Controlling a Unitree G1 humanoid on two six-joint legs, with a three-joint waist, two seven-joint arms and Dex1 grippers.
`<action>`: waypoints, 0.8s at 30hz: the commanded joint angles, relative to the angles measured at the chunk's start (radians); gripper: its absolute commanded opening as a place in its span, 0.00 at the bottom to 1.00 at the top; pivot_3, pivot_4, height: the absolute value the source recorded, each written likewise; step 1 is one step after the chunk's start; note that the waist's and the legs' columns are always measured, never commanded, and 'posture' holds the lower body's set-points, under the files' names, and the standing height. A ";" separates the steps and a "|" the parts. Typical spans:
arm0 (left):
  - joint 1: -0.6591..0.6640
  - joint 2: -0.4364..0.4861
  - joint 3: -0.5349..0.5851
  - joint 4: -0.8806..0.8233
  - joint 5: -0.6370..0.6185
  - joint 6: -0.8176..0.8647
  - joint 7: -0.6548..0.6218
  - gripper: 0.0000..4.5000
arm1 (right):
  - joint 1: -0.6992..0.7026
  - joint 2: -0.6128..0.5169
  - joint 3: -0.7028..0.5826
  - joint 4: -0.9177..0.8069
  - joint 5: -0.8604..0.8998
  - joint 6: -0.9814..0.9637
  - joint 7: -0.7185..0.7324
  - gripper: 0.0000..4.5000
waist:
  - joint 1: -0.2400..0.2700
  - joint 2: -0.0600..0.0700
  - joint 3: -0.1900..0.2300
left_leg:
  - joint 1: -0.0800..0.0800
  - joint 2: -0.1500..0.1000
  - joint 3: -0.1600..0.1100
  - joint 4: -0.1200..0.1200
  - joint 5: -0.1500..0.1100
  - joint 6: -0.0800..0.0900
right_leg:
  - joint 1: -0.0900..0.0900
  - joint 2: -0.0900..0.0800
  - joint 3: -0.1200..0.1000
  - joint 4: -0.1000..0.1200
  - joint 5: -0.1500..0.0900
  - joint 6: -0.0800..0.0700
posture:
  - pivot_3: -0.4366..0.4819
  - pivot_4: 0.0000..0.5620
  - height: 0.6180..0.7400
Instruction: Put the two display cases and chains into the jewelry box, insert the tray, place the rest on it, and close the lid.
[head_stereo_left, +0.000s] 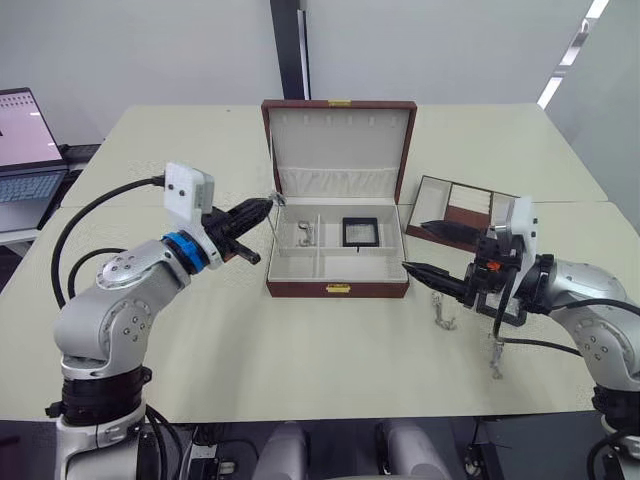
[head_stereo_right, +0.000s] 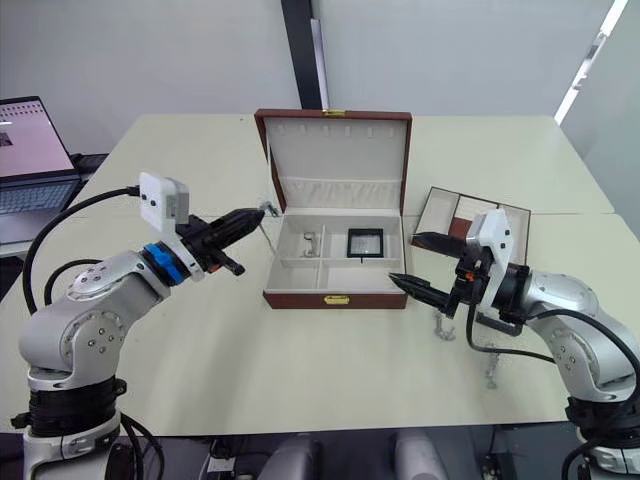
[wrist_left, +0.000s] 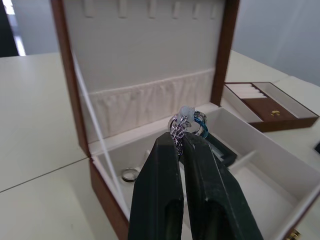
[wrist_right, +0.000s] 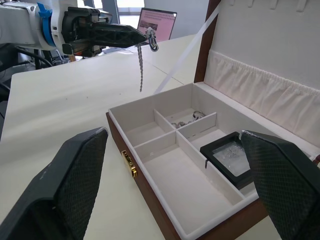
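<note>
Left gripper (head_stereo_left: 262, 208) is clamped on a thin silvery chain (wrist_right: 141, 67) – links dangle straight down from the pinched ring end, just off the box's left wall. Jewelry box (head_stereo_left: 338, 288) sits mid-table (head_stereo_left: 300, 360), glossy reddish-brown wood grain, gold clasp in front, cream lining split by dividers. Lid (head_stereo_left: 339, 140) stands upright, with a gathered fabric pocket along its base. One display case (head_stereo_left: 361, 231) – black square frame, clear window – lies flat in the back right compartment; another chain (head_stereo_left: 305, 234) lies in the back left one. Right gripper (head_stereo_left: 420, 270) hovers near the box's front right corner, fingers spread wide, empty. Two more chains (head_stereo_left: 443, 312) lie on the table below it. Tray (head_stereo_left: 470, 205) rests right of the box, with white ring rolls and a brown panel in it.
</note>
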 joint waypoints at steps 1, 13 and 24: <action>-0.028 0.048 -0.023 0.018 -0.028 0.009 -0.091 0.01 | 0.015 -0.008 -0.045 -0.057 0.007 -0.017 -0.017 1.00 | 0.000 0.000 0.000 | 0.000 0.000 0.000 0.000 0.000 0.000 | 0.000 0.000 0.000 0.000 0.000 0.000 | 0.48 0.27 1.00; -0.023 0.083 -0.145 0.161 0.052 -0.068 -0.245 0.01 | 0.088 -0.013 -0.091 -0.129 0.010 -0.011 -0.072 1.00 | -0.001 0.000 0.000 | 0.000 0.000 0.000 0.000 0.000 0.000 | 0.000 0.000 0.000 0.000 0.000 0.000 | 0.48 0.27 1.00; -0.009 0.065 -0.162 0.210 0.096 -0.114 -0.275 0.01 | 0.115 -0.028 -0.109 -0.151 0.023 -0.002 -0.085 1.00 | -0.001 0.000 0.000 | 0.000 0.000 0.000 0.000 0.000 0.000 | 0.000 0.000 0.000 0.000 0.000 0.000 | 0.48 0.27 1.00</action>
